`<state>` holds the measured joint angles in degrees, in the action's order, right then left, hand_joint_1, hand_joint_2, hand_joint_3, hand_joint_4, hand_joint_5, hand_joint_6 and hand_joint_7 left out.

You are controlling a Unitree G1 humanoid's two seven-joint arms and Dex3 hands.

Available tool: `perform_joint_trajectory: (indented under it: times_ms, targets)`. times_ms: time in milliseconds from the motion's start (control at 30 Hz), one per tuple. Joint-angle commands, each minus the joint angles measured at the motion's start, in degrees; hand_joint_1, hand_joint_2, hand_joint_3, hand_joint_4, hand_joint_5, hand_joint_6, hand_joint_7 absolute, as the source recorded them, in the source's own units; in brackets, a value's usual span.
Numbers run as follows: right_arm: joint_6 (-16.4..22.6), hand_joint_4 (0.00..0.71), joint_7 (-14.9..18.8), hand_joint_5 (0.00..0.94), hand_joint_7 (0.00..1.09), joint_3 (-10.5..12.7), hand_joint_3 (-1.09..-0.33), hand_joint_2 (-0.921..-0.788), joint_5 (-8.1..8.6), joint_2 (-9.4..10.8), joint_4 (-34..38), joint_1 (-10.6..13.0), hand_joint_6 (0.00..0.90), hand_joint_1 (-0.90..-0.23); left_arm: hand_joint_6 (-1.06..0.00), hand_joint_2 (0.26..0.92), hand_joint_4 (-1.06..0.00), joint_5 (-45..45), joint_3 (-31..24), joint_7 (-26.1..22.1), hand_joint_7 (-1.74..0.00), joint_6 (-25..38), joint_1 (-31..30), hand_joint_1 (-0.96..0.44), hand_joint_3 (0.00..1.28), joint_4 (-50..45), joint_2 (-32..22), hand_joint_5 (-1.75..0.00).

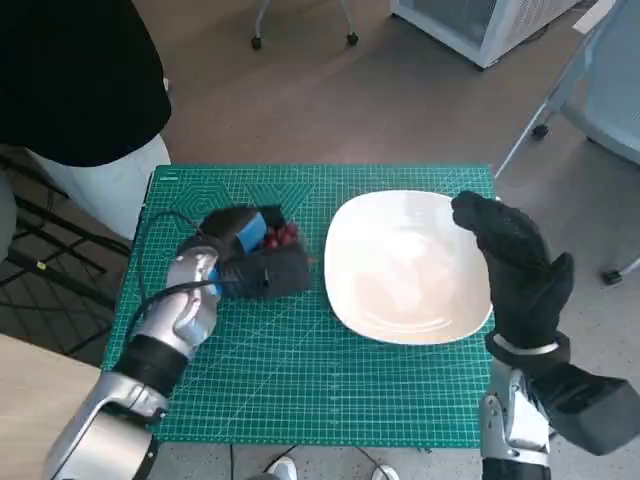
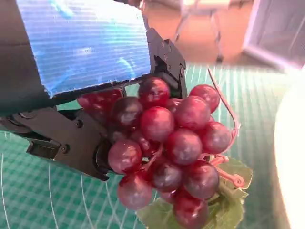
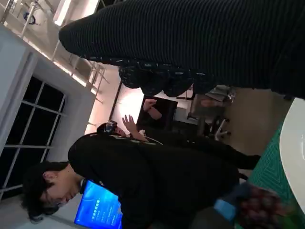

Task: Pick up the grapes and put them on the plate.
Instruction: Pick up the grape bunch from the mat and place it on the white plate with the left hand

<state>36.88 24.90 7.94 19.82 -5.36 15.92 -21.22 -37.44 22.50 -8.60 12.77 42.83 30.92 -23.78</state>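
Observation:
A bunch of dark red grapes point(image 2: 167, 143) with a green leaf point(image 2: 228, 210) sits in my left hand point(image 1: 245, 255), whose black fingers point(image 2: 71, 138) curl around it from both sides. In the head view the grapes point(image 1: 283, 236) peek out from under the blue-taped hand, over the left half of the green mat. I cannot tell whether they are off the mat. The white plate point(image 1: 400, 300) lies empty on the mat just to their right. My gloved right hand point(image 1: 515, 265) hovers over the plate's right rim, fingers extended, holding nothing. The right wrist view shows the grapes point(image 3: 259, 207) blurred.
The green cutting mat point(image 1: 300, 380) covers the small table. A person in black point(image 1: 70, 70) sits at the table's far left corner and also fills the right wrist view point(image 3: 157, 176). Chair legs point(image 1: 560, 100) and a white cabinet point(image 1: 480, 25) stand on the floor beyond.

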Motion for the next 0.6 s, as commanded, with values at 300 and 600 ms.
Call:
perform_joint_trajectory:
  times_ms: [300, 600]
  targets:
    - [-0.4, 0.37, -0.5, 0.0, 0.39, -0.1, -0.539, -0.921, -0.54, 0.7, 0.8, 0.7, 0.175, -0.408, -0.56, 0.921, -0.58, 0.0, -4.7, 0.1, -1.15, 0.2, -5.5, 0.0, 0.15, -14.4, -3.7, -1.35]
    - [-0.3, 0.37, -0.5, 0.0, 0.39, -0.1, -0.539, -0.921, -0.48, 0.8, 1.1, 0.5, 0.175, -0.41, -0.55, 0.921, -0.68, -0.7, -6.4, -0.5, -1.2, 1.1, -7.4, 0.0, 0.11, -20.2, -4.3, -1.2]
